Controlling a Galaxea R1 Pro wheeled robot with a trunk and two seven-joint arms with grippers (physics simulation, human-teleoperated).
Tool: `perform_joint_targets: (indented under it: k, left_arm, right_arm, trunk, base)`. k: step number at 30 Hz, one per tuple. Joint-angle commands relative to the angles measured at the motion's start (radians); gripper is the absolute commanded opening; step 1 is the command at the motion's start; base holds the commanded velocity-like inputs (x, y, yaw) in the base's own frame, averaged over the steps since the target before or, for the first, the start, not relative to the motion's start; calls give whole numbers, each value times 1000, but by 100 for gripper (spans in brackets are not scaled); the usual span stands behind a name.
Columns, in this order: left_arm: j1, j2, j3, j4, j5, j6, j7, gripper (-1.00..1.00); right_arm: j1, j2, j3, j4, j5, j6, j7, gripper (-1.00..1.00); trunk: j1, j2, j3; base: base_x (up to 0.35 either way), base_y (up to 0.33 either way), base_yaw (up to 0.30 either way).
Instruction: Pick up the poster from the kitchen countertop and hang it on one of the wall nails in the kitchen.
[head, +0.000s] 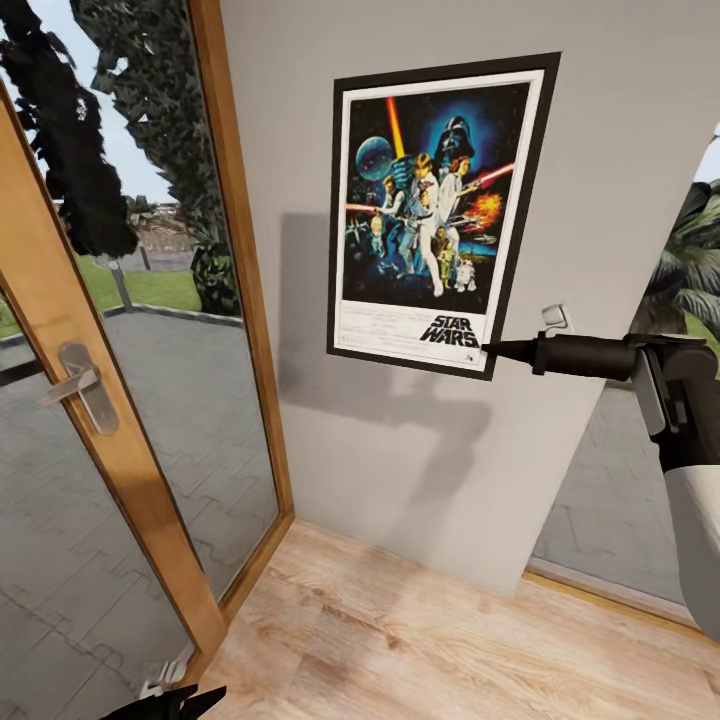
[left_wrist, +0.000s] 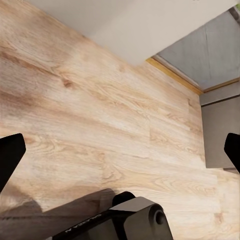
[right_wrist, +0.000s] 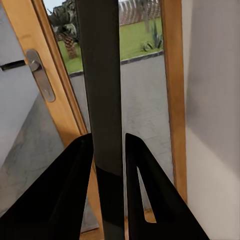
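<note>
Poster (head: 436, 215) upright against grey wall (head: 620, 150), long axis vertical, slightly tilted. Right gripper (head: 492, 349) pinches its lower right corner edge-on. Left gripper (left_wrist: 120, 150) hangs open over wood floor (left_wrist: 100, 115), well apart. Nail not discernible.

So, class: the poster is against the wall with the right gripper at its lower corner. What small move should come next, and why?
Probably open the right gripper and ease it back. The Star Wars poster lies flat against the grey wall, slightly tilted, and the fingers clamp its edge. No nail is visible, so release slowly and watch that it holds. The left gripper hangs open over the wooden floor.
</note>
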Motion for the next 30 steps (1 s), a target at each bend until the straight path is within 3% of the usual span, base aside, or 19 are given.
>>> perform_joint_targets:
  k: [1,30]
  left_arm:
    - [-1,1,-5,0,10,9,-2,100]
    - [-1,1,-5,0,10,9,-2,100]
  right_arm:
    - [-1,0,1,1,-4,9,2,-100]
    - [-1,0,-2,-1,-5,8,2,-100]
  trunk:
    - [1,-2,-2]
    - [1,-2,-2]
  base:
    - [33,0,0]
    - [88,0,0]
